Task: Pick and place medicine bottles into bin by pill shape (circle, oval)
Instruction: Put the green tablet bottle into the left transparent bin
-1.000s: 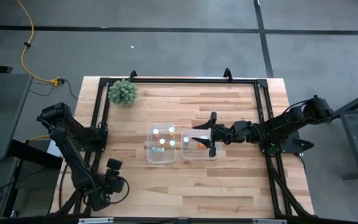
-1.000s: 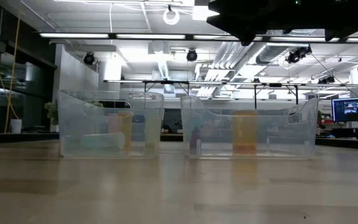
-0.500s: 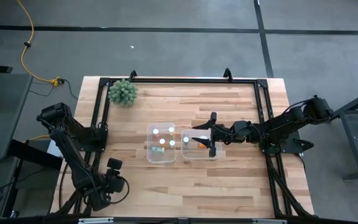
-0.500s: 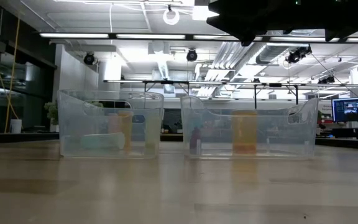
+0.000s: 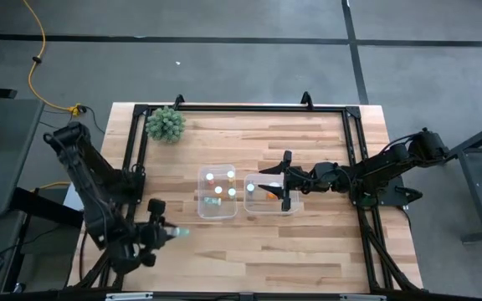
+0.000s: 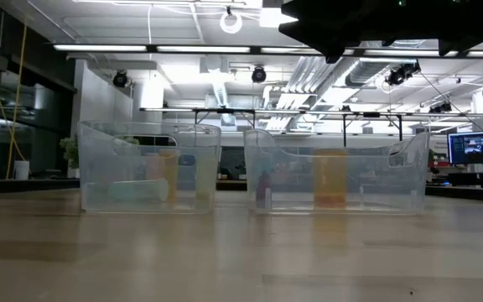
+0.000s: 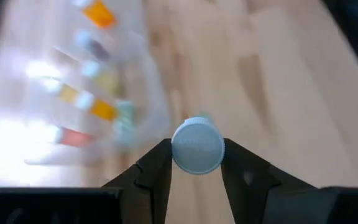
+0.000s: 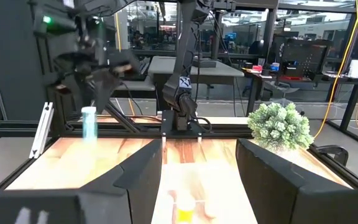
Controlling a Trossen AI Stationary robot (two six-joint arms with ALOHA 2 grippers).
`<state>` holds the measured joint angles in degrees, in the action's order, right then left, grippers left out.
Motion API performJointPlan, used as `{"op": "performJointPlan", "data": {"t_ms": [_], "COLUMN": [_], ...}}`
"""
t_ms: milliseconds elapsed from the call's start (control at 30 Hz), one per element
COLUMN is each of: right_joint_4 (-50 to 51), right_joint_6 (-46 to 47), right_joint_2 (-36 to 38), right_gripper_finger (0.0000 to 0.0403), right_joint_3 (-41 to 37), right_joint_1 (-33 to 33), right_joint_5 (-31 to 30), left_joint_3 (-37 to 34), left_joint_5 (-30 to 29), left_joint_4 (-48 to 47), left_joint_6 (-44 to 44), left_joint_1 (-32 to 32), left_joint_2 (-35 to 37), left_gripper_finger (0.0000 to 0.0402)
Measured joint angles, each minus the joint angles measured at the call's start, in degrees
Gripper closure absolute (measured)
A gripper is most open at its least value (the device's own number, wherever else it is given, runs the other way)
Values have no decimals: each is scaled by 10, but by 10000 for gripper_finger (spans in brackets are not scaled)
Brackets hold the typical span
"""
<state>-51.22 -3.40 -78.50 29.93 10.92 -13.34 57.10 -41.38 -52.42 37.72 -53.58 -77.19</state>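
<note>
My left gripper (image 5: 167, 232) is near the table's near left edge, shut on a pale greenish medicine bottle (image 5: 179, 232) with a white cap (image 7: 197, 145). The bottle also shows in the right wrist view (image 8: 89, 124). My right gripper (image 5: 284, 191) is open and empty over the right clear bin (image 5: 256, 207), which holds an orange bottle (image 5: 272, 192). The left clear bin (image 5: 204, 206) holds several bottles with white caps (image 5: 218, 190). In the low view both bins, left (image 6: 149, 168) and right (image 6: 335, 172), stand on the table. My left gripper pinches the bottle between its two fingers (image 7: 157, 168), one on each side of the white cap (image 7: 194, 163). The cap faces back toward the wrist, and the body points away past the fingertips. The bottle is lifted clear of the table.
A green spiky ball plant (image 5: 166, 124) stands at the far left corner. A black frame rail (image 5: 241, 109) runs along the far side of the table. Bare wood (image 5: 308, 259) lies along the near side, in front of the bins.
My left arm has swung up from its low pose at the near left edge. Its gripper has turned toward the table's right and now shows the pale bottle, lifted clear. My right arm has kept still.
</note>
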Motion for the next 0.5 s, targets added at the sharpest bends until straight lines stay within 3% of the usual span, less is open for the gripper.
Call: {"op": "performJointPlan", "data": {"t_ms": [133, 267, 400, 500], "right_joint_4": [0, 0, 0, 4], "right_joint_6": [0, 0, 0, 0], "right_joint_2": [0, 0, 0, 0], "right_gripper_finger": [206, 206, 206, 206], "right_joint_3": [0, 0, 0, 0], "right_joint_1": [0, 0, 0, 0], "right_joint_5": [0, 0, 0, 0], "left_joint_3": [0, -12, -52, -86], "left_joint_5": [-26, -18, 64, 137], "left_joint_4": [16, 108, 235, 271], "left_joint_6": [-68, -198, -319, -353], "left_joint_1": [47, 112, 202, 275], "left_joint_2": [13, 14, 14, 14], "left_gripper_finger": [287, 287, 287, 287]}}
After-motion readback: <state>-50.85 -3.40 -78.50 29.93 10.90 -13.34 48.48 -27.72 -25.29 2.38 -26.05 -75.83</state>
